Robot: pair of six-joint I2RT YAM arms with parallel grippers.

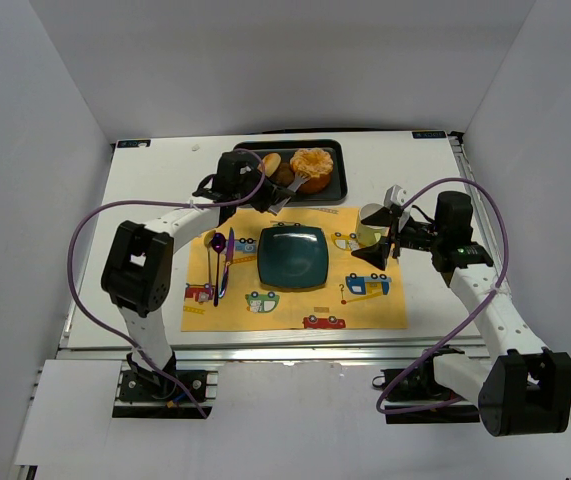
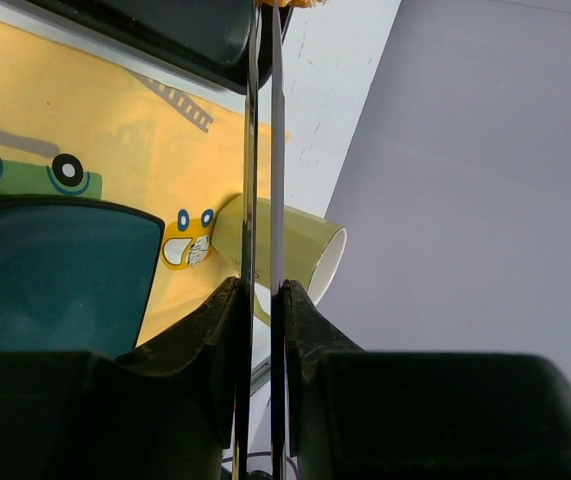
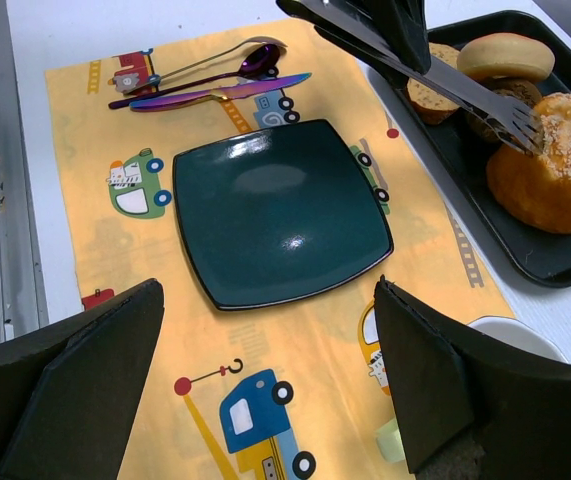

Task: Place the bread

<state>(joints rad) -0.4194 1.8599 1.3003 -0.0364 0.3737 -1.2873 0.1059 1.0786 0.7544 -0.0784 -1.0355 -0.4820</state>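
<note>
The bread [image 1: 312, 168], a big orange-golden bun, lies at the right end of the black tray [image 1: 340, 188]; it also shows in the right wrist view [image 3: 555, 170]. My left gripper [image 1: 255, 188] is shut on metal tongs [image 2: 263, 150], whose two blades are squeezed close together. The tongs' forked tips [image 3: 520, 125] rest against the bread's left side. The teal plate [image 1: 293, 256] sits empty on the yellow mat [image 1: 265, 310]. My right gripper [image 1: 377, 255] is open and empty, hovering over the mat right of the plate [image 3: 275, 210].
A pale tan bun [image 3: 505, 55] and a small dark brown piece [image 3: 500, 100] share the tray's left part. A pale green cup [image 1: 370, 225] stands upright by my right gripper. A purple spoon and knife [image 1: 220, 262] lie left of the plate.
</note>
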